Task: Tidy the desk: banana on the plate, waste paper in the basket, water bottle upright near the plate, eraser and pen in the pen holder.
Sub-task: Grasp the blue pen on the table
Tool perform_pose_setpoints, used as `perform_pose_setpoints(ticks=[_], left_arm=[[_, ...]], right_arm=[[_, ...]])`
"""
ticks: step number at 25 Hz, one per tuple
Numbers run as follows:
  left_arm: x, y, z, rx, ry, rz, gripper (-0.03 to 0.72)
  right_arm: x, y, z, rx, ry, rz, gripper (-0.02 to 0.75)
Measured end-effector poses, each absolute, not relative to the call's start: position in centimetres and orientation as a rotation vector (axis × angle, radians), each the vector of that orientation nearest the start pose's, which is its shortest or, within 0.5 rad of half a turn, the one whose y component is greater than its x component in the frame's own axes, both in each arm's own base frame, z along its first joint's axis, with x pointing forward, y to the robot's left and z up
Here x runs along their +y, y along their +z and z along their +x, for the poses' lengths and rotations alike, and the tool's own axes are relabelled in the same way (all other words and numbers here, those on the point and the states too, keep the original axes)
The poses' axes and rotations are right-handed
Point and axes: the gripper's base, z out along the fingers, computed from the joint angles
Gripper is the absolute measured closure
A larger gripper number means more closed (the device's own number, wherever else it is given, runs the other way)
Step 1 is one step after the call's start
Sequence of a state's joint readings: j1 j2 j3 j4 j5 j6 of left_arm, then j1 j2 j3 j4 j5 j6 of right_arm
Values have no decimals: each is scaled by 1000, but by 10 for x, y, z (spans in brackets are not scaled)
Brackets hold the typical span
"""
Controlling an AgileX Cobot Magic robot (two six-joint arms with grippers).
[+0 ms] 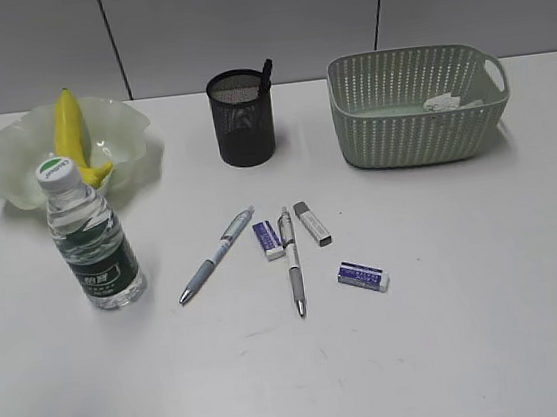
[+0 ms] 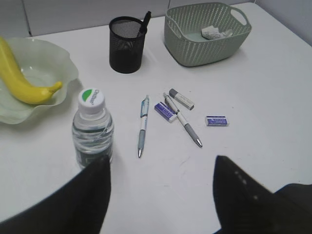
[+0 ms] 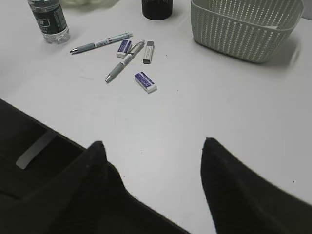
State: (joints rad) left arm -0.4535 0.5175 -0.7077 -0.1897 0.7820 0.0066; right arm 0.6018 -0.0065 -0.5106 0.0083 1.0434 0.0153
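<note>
The banana [image 1: 71,131] lies in the pale green plate [image 1: 12,168] at the back left. Just in front of the plate the water bottle [image 1: 91,240] stands upright. Waste paper [image 1: 443,102] rests inside the basket [image 1: 413,108]. The black pen holder [image 1: 241,117] holds one dark pen [image 1: 264,74]. Mid-desk lie two pens [image 1: 218,253] [image 1: 291,259] and three erasers [image 1: 268,240] [image 1: 312,223] [image 1: 363,275]. My left gripper [image 2: 162,161] is open over bare desk, its left finger beside the bottle [image 2: 92,129]. My right gripper [image 3: 153,142] is open and empty, well short of the erasers [image 3: 145,81].
Neither arm shows in the exterior view. The white desk [image 1: 453,329] runs bare along the front and right. A grey tiled wall [image 1: 237,22] closes the back. In the right wrist view the desk's near edge [image 3: 58,134] falls away to dark at lower left.
</note>
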Motion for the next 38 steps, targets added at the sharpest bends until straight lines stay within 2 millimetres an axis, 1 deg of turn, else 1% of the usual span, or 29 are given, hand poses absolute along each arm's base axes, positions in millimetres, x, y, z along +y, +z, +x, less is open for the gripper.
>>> perform_pose_setpoints(ticks=[2,4,6,9,10,11,13,16,17,18,20,24,28,31,33,35,38], left_arm=[[-66,351,103,2112,-506,449,199],[-84,353,135,2190,-519,477,199],[-103,349,169,2270,-508,505,199],[-130,344,212,2329,-490,577,199],[-141,338,226,2357,-480,599,199],[-150,336,239,2366,-469,621,199],[-170,323,266,2409,-445,663,199],[-195,305,300,2468,-408,726,199],[-203,297,310,2493,-392,751,199],[-210,293,319,2505,-377,772,199],[-222,280,337,2545,-336,818,199],[-238,250,363,2650,-260,895,199],[-244,212,378,2755,-176,956,199],[-244,183,382,2819,-114,995,199],[-244,168,384,2851,-93,1010,199],[-245,155,385,2878,-81,1020,199],[-244,141,387,2895,-51,1037,199]], right_arm=[[-4,281,-5,1936,379,-613,259],[-4,281,-5,1931,372,-625,260],[-4,281,-5,1930,362,-627,260],[-4,281,-5,1927,360,-630,260],[-4,281,-5,1927,359,-631,261],[-4,281,-5,1927,359,-631,261],[-4,281,-5,1927,357,-632,261],[-4,281,-5,1927,357,-632,261],[-4,281,-5,1927,357,-632,261],[-4,281,-5,1927,357,-632,261],[-4,281,-5,1926,357,-631,261],[-4,281,-5,1925,356,-633,261],[-4,281,-5,1925,356,-633,261],[-4,281,-5,1925,356,-633,261],[-4,281,-5,1925,355,-633,261],[-4,281,-5,1924,355,-634,261],[-4,281,-5,1924,355,-634,261]])
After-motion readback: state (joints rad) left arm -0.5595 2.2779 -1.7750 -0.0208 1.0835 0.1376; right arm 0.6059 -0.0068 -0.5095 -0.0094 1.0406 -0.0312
